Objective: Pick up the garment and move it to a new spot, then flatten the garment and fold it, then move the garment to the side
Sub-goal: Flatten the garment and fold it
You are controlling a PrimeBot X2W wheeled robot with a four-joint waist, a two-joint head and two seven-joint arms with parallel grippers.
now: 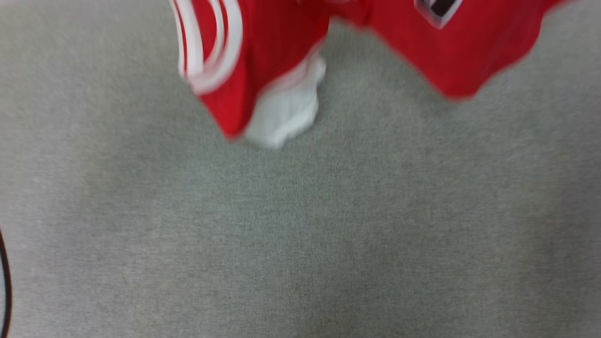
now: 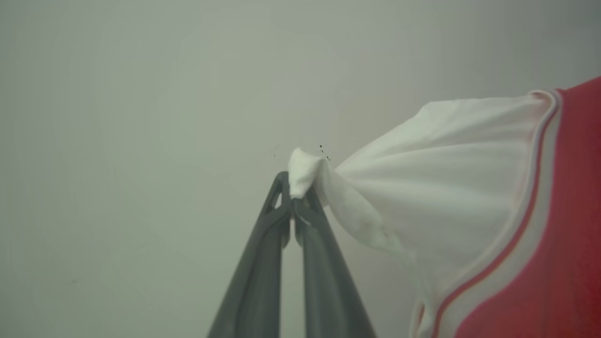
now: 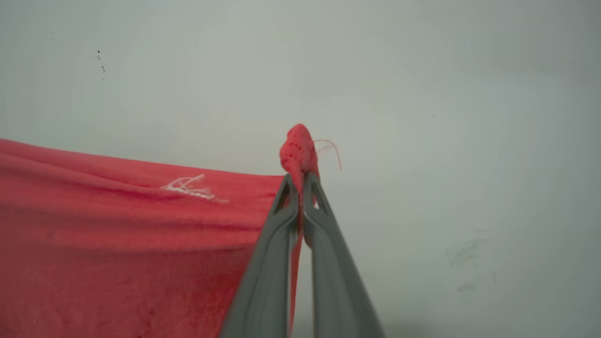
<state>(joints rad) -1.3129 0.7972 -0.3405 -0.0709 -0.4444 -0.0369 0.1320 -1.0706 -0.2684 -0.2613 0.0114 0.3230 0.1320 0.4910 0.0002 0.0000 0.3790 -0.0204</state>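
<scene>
The garment, a red jersey with white sleeves and striped trim, hangs blurred at the top of the head view above the grey surface. In the left wrist view my left gripper is shut on the tip of a white sleeve of the garment, which stretches off to the right into red cloth. In the right wrist view my right gripper is shut on a bunched red corner of the garment, whose body spreads to the left.
A grey carpet-like surface spreads below the hanging cloth. A dark curved edge shows at the far lower left. Both wrist views look toward a plain pale wall.
</scene>
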